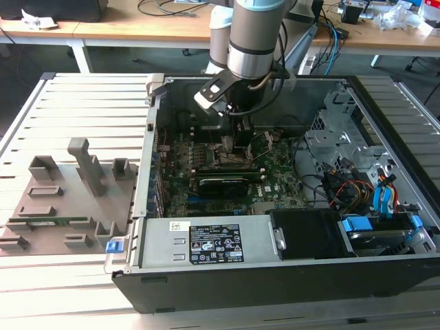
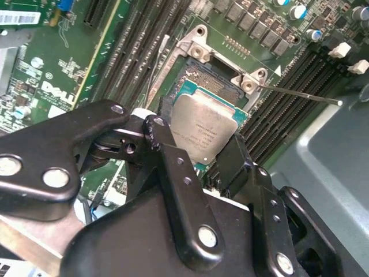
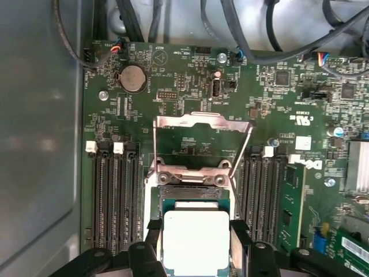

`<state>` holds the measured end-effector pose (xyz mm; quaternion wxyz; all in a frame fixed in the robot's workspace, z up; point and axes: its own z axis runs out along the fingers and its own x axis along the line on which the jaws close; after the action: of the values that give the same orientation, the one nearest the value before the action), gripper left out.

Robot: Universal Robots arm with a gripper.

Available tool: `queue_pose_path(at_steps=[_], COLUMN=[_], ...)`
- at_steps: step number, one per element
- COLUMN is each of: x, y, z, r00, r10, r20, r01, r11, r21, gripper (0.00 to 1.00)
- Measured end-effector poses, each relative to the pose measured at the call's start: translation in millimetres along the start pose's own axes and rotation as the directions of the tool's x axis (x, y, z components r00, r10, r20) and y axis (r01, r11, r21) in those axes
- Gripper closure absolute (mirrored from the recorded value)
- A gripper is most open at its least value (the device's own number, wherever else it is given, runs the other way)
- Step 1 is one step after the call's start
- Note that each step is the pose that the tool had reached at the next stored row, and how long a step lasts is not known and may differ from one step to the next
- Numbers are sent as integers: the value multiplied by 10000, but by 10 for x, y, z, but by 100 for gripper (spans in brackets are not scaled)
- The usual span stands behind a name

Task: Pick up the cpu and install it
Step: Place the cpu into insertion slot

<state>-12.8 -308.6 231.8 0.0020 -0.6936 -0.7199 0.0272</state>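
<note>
The jaws are closed narrowly on the cpu (image 2: 204, 124), pressing on two opposite edges, so the chip sits flat between them with its silvery plate up. Directly beneath and just past the jaws' tips lies the open socket (image 3: 193, 196) on the motherboard (image 3: 277, 92), its load plate (image 3: 202, 122) swung up. Whether the chip touches the socket, I cannot tell. It looks light, thin and stiff, with a smooth metal top that offers little purchase — the edges are the place to hold it. Its underside and the socket's contacts are probably delicate — hard squeezing or sideways scraping would risk damage.
</note>
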Motion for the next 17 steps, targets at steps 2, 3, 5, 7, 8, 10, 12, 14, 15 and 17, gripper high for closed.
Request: queue_pose_path(at_steps=[2, 3, 5, 7, 8, 10, 12, 14, 15, 17], x=[-1, -2, -2, -1, -3, -9, -7, -6, -5, -4], y=[-2, -2, -1, 1, 1, -13, -26, -25, -24, -23], z=[19, 32, 59, 118, 143, 177, 220, 259, 278, 304], r00=[10000, 10000, 10000, 10000, 10000, 10000, 10000, 9999, 9999, 9998], r10=[-3, -4, -4, -5, -4, -3, 35, 98, 150, 183], r20=[-82, -91, -97, -97, -100, -58, -40, -41, -36, -11], r01=[3, 4, 4, 5, 4, 3, -35, -98, -150, -183], r11=[10000, 10000, 10000, 10000, 10000, 10000, 10000, 10000, 9999, 9998], r21=[-3, -4, -4, -3, -5, -2, 0, 2, 5, 6], gripper=[45, 45, 45, 45, 45, 45, 45, 45, 45, 45])
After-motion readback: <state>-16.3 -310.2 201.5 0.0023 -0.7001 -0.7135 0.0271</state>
